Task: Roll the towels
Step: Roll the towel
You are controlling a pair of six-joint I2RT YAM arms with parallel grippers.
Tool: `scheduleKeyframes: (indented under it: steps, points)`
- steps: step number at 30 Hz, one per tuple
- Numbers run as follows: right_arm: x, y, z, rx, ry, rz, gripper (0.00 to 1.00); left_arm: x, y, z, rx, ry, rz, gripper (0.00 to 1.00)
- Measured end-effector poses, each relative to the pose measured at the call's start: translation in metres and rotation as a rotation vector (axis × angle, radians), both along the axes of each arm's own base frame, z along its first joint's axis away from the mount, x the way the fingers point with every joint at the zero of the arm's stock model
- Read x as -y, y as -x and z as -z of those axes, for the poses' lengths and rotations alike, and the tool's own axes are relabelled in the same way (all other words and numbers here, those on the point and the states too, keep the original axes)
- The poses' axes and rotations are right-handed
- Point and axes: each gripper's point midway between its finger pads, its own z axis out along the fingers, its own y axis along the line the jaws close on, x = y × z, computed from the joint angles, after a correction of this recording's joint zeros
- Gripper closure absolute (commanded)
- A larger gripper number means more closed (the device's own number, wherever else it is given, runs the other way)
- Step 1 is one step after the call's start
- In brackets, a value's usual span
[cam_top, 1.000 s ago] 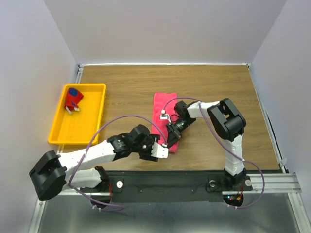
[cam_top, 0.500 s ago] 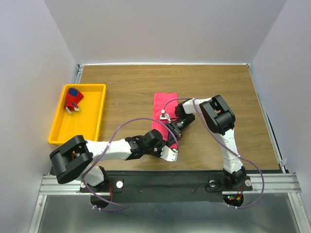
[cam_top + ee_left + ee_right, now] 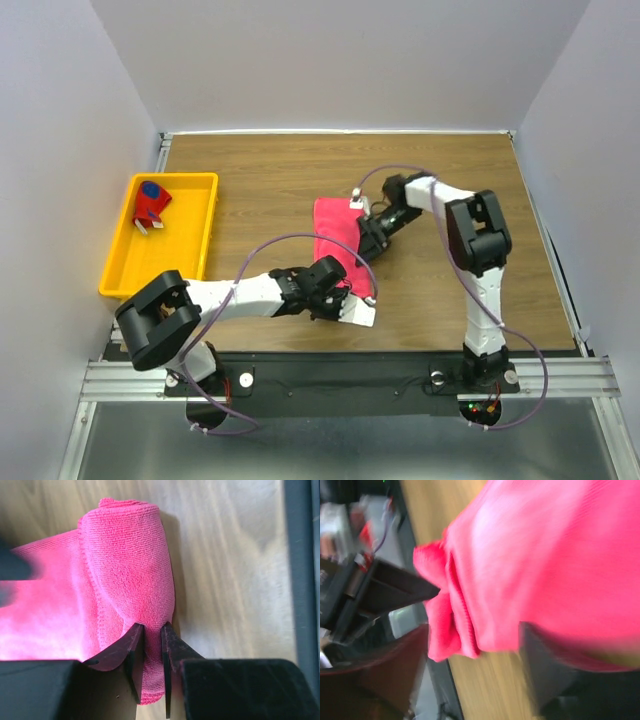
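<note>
A rectangular brown wood-grain tabletop (image 3: 270,170) fills the middle of the room. A plain pale lilac-grey back wall (image 3: 340,60) rises behind its far edge. Matching side walls stand close against its left (image 3: 60,150) and right (image 3: 590,150) edges. A thin white trim strip (image 3: 340,132) runs along the far edge. A black base plate (image 3: 340,375) on a silver aluminium rail (image 3: 560,375) lines the near edge, with a dull grey metal surface (image 3: 330,440) beyond it. The light is soft and even, and shadows on the tabletop are faint.
</note>
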Motion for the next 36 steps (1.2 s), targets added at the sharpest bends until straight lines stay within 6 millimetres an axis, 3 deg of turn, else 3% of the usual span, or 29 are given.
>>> scheduleKeyframes:
  steps: [4, 8, 14, 17, 20, 25, 30, 36]
  points:
    - [0.032, -0.051, -0.036, 0.195, 0.005, 0.133, 0.0, 0.003, -0.001, 0.0, -0.107, -0.014, -0.018, 0.82]
    - [0.068, -0.065, -0.069, 0.362, 0.049, 0.213, 0.0, 0.004, -0.007, -0.003, -0.273, -0.015, -0.064, 0.82]
    - [0.086, -0.024, -0.112, 0.582, 0.089, 0.213, 0.0, 0.004, -0.015, -0.006, -0.514, -0.002, -0.129, 0.81]
    - [0.09, 0.004, -0.116, 0.643, 0.115, 0.195, 0.0, 0.005, -0.018, -0.004, -0.673, 0.005, -0.157, 0.81]
    - [0.093, 0.016, -0.108, 0.7, 0.166, 0.163, 0.0, 0.006, -0.021, -0.003, -0.822, -0.001, -0.178, 0.81]
    - [0.079, 0.044, -0.087, 0.782, 0.229, 0.05, 0.01, 0.006, -0.025, -0.002, -1.098, 0.017, -0.204, 0.81]
    - [0.025, 0.07, -0.062, 0.922, 0.242, -0.167, 0.02, -0.002, -0.031, -0.003, -1.264, 0.05, -0.256, 0.81]
    - [-0.014, 0.071, -0.039, 1.069, 0.258, -0.256, 0.03, -0.011, -0.03, -0.003, -1.349, 0.034, -0.292, 0.81]
